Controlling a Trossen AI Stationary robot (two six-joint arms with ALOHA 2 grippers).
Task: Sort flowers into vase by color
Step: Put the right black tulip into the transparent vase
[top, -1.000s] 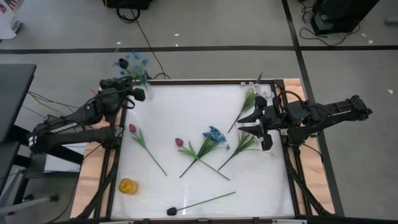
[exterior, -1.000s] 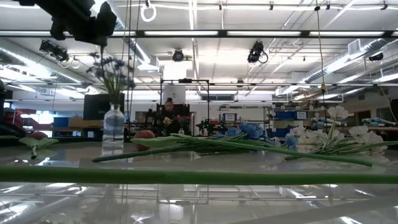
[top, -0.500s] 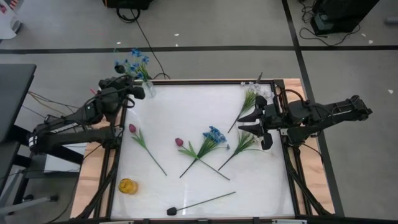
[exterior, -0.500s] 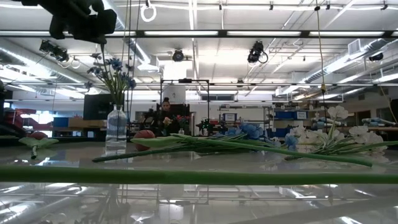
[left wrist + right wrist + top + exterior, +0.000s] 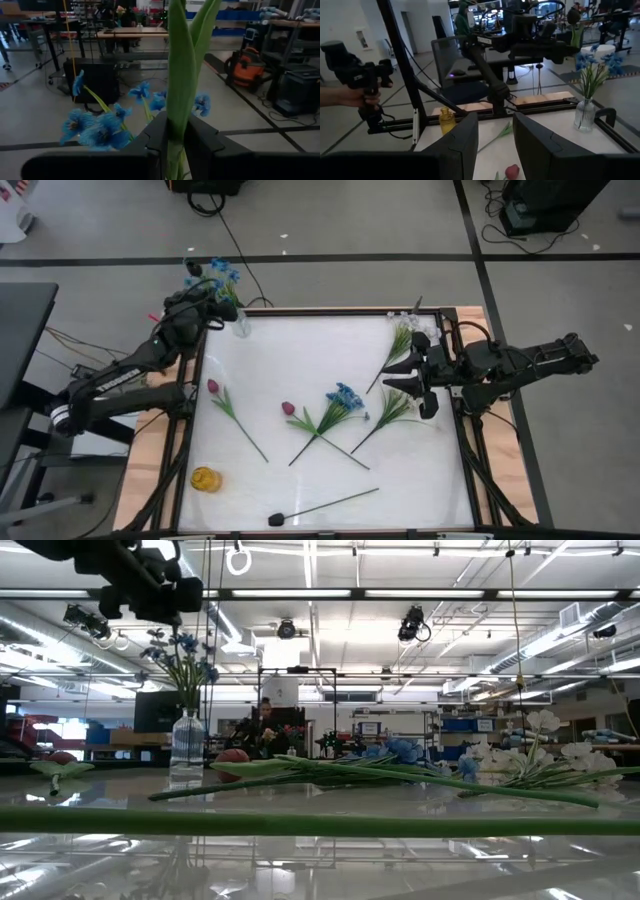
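Lab bkgd, person's hand (image 5: 350,95) rt-wrist only

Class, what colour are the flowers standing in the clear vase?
Blue flowers, in the vase; the right wrist view shows it best.

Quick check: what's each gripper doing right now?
Left gripper: closed on the stem of a dark tulip, above the vase.
Right gripper: open, holding nothing, at the table's right edge.

I find no writing, label, brand, number or sign that I can read anywhere here; whatever print stands in the room behind is too small to tell.
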